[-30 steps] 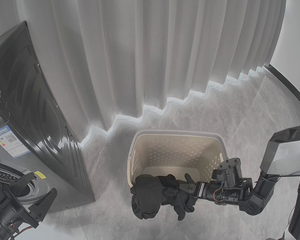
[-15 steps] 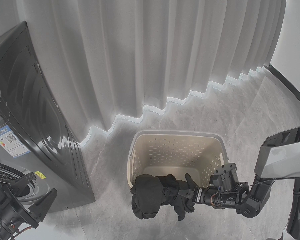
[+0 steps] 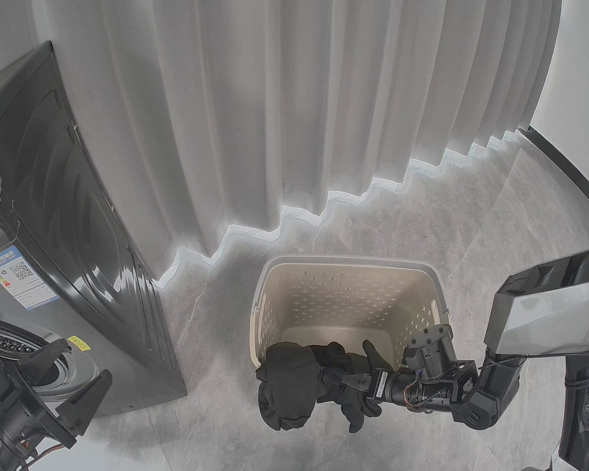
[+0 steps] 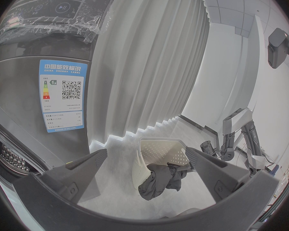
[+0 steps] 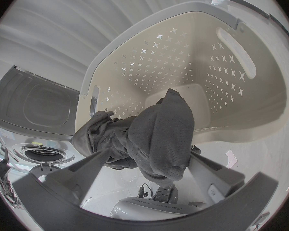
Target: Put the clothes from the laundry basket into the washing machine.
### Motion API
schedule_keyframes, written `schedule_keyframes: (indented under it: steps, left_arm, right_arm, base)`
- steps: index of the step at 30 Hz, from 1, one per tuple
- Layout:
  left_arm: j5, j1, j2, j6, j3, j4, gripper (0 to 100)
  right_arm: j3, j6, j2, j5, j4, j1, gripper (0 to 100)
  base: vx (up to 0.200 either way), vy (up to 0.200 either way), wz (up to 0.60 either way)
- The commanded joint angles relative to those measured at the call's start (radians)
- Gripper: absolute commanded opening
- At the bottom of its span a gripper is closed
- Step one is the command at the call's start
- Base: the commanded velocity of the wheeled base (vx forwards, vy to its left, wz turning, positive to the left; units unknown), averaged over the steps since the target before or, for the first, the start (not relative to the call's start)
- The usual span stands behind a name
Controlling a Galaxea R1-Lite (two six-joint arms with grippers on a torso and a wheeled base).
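Head view puts the dark garment [image 3: 301, 384] slumped over the laundry basket [image 3: 347, 261] rim nearest me. My right jaws gape wide around its bunched end. It looks soft, light and floppy, so I'd pinch the thick bunch. Smooth tiled floor [image 3: 399, 224]; washing machine [image 3: 65, 217] leftward; left jaws wide, empty.

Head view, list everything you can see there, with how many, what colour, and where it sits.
washing machine: one, dark grey, far left, drum door open
label: one, blue and white, on the machine's front
laundry basket: one, cream with grey rim, on the floor before the curtain
garment: one, black, draped over the basket's near rim
curtain: one, white, behind everything
floor: grey tiles
left gripper: open, by the drum opening
right gripper: open, fingers either side of the garment
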Motion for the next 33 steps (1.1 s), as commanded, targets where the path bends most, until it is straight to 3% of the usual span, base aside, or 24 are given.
schedule_keyframes:
  steps: [1,11,16,23,30,33]
  left_arm:
    - [0.000,0.000,0.000,0.000,0.018,0.000,100]
    - [0.000,0.000,0.000,0.000,0.018,-0.002,100]
    - [0.000,0.000,0.000,-0.001,0.018,-0.003,100]
    - [0.000,0.000,0.000,0.000,0.018,-0.003,100]
    - [0.000,0.002,0.000,0.000,0.018,-0.008,100]
    - [-0.001,0.002,0.000,0.000,0.018,-0.008,100]
  right_arm:
    - [-0.003,0.001,0.012,-0.001,-0.001,-0.002,0]
    - [0.007,0.001,0.013,-0.002,-0.006,-0.003,0]
    - [0.060,-0.008,-0.071,-0.012,-0.013,0.001,0]
    - [0.123,-0.039,-0.504,-0.018,0.034,-0.003,0]
    - [0.057,-0.065,-0.808,0.016,0.206,0.035,0]
    - [0.046,-0.091,-0.866,0.044,0.208,0.024,0]
  base:
    - [0.000,0.000,0.00]
    - [0.000,0.000,0.00]
    - [0.000,0.000,0.00]
    - [0.000,0.000,0.00]
    - [0.000,0.000,0.00]
    - [0.000,0.000,0.00]
